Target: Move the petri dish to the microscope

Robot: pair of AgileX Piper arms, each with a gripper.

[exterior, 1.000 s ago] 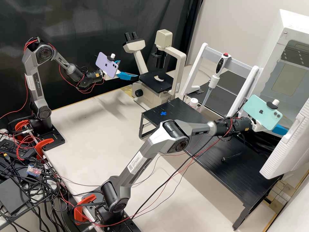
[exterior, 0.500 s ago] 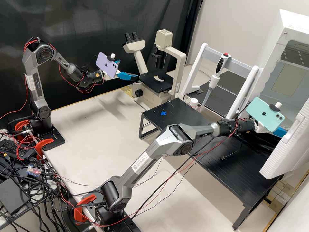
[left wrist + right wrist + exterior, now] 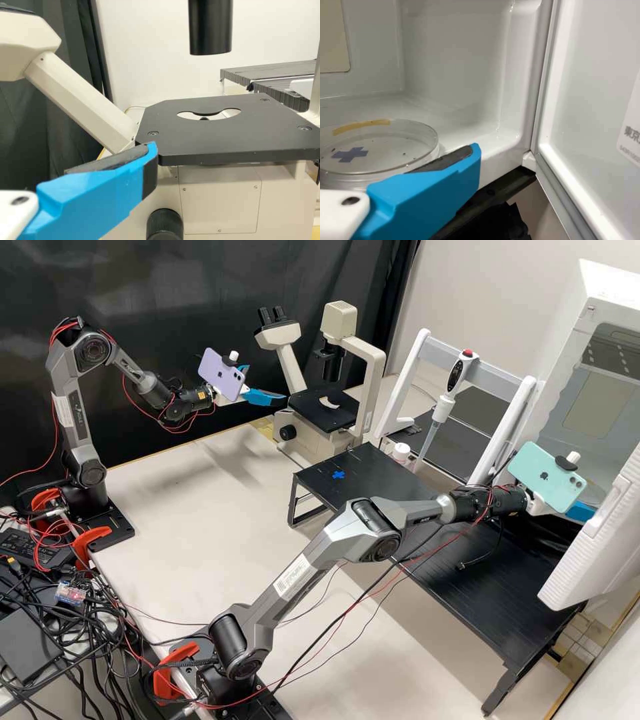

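Dark curtain (image 3: 180,280) behind, pale surface (image 3: 200,520) with a raised black surface (image 3: 480,587) on it, blue cross (image 3: 339,475) on the black one's microscope end. We've got the petri dish (image 3: 385,150) lying flat inside the white cabinet (image 3: 600,300), door (image 3: 593,553) swung open. Clear dish, yellow strip at the rim, bluish cross showing through. Right pincer (image 3: 580,510) is at the cabinet opening, jaws apart; we see one finger (image 3: 420,200) with its dark pad right by the dish edge, can't tell if they touch. Left pincer (image 3: 268,382) is up at the microscope (image 3: 300,439), jaws apart, nothing in them, one fingertip near a corner of the black stage (image 3: 225,137). Pipette (image 3: 455,377) hangs upright on the white frame (image 3: 419,357), white-capped bottle (image 3: 401,451) near it.
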